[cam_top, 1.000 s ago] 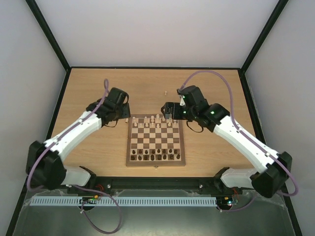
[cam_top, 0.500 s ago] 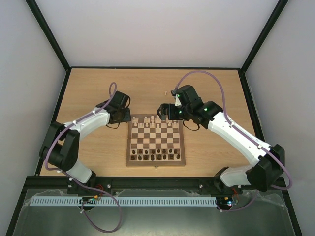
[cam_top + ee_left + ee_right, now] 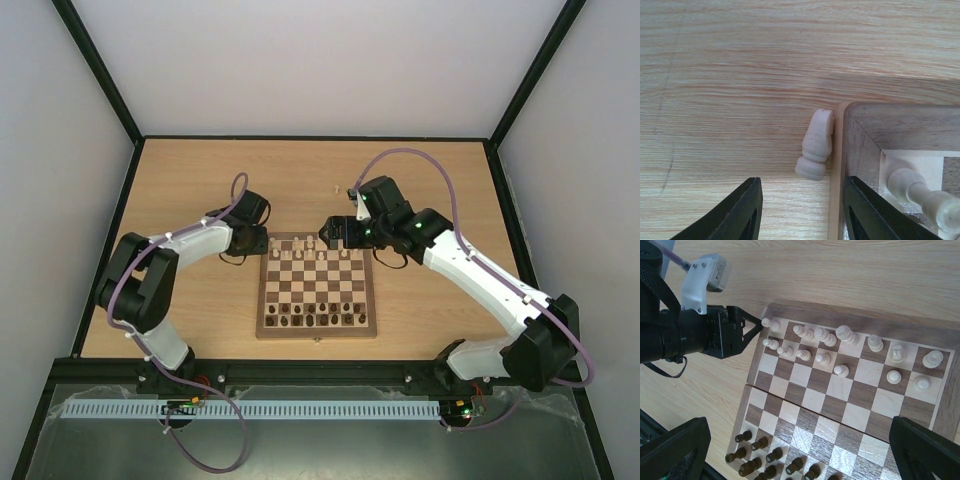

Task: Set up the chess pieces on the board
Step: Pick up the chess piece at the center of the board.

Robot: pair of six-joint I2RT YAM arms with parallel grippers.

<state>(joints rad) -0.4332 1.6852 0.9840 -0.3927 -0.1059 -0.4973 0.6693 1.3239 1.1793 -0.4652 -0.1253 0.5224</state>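
**A little horse lies beside the board**

The left wrist view shows something the top view does not. A pale knight (image 3: 816, 145) lies on its side on the surface (image 3: 740, 75). It is right up against the outside of the board (image 3: 860, 145), at a corner. The left claw (image 3: 801, 200) hangs over it, partly open, with one finger on each side. It has nothing in it.

In the top view the knight is too small to make out beside the left claw. That view does show the whole board. The pale chess pieces (image 3: 310, 245) stand along the far side and the dark pieces (image 3: 315, 318) along the near side. One lone pale piece (image 3: 338, 187) sits on the surface, well behind the board.

The right wrist view looks down on the two rows of pale pieces. The right claw (image 3: 800, 440) is wide open above the board and has hold of nothing. The left claw also shows in this view, at the board's far corner.

A second ago the left arm was stretched out long. Now it is folded up, and its claw is closer to the corner. The right claw has slid a little to the left. The board has not moved.
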